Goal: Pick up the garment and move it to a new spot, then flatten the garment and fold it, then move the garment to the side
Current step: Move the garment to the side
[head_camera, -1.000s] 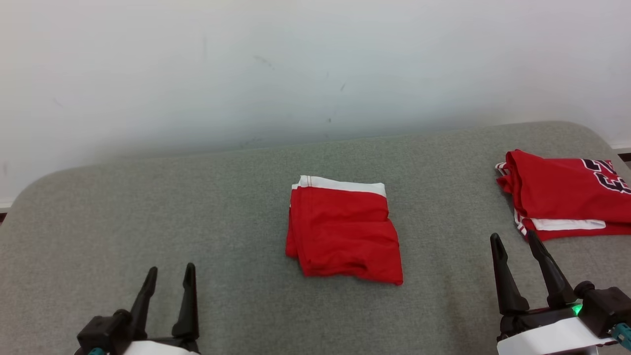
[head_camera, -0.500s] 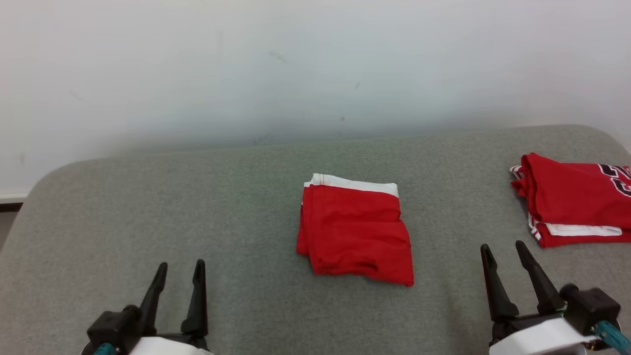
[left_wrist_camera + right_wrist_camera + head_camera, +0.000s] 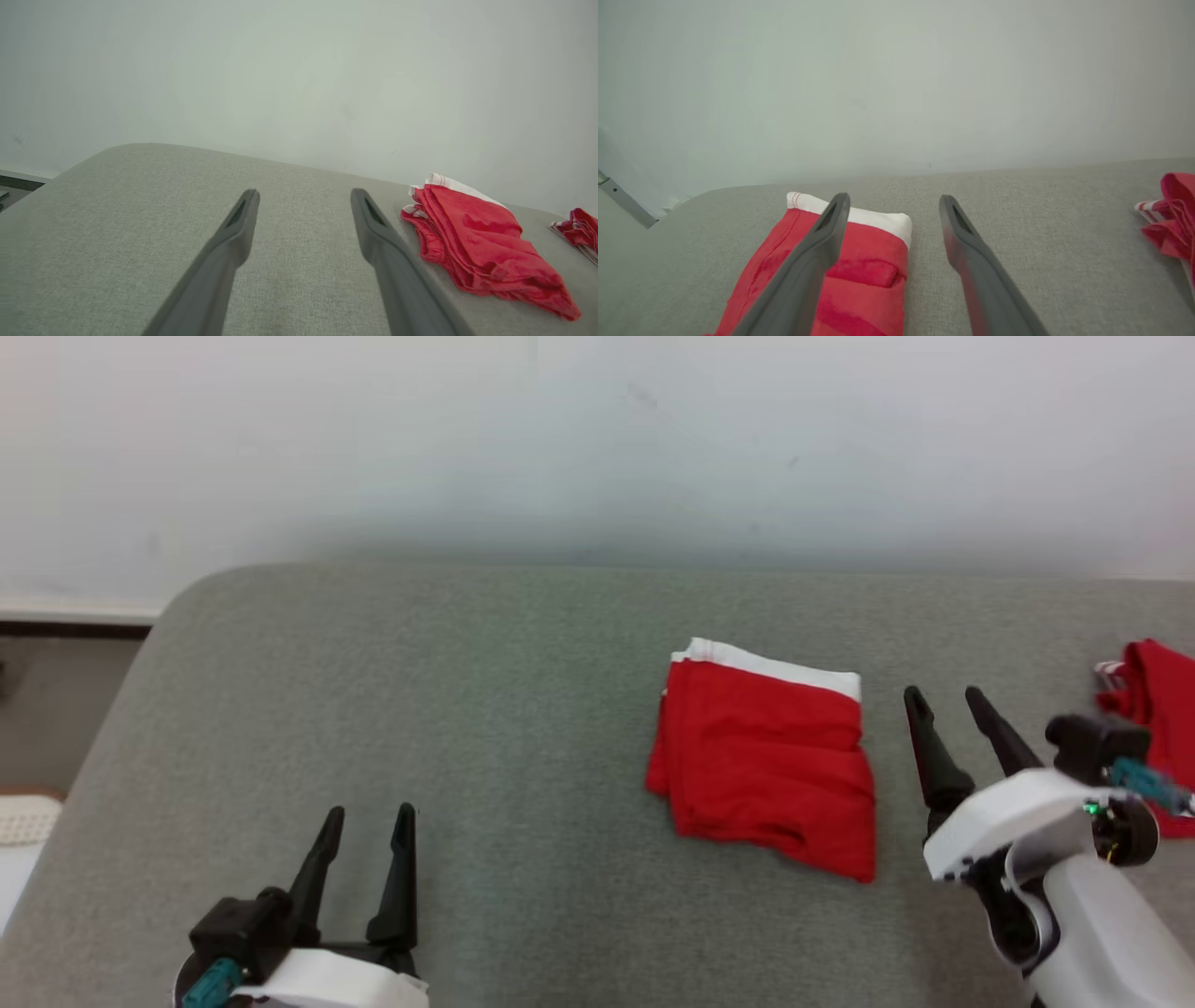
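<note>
While the folded garment (image 3: 761,761) lies on the bench (image 3: 467,709), my right pincer (image 3: 943,693) stands spread just beside it, my left pincer (image 3: 371,812) spread toward the left edge.

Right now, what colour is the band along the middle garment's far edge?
White band, clearest in the head view.

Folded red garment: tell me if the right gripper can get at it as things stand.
Probably yes. The right gripper is open and sits just off the right edge of the garment, with only bare cushion between them. Nothing lies on the garment.
</note>
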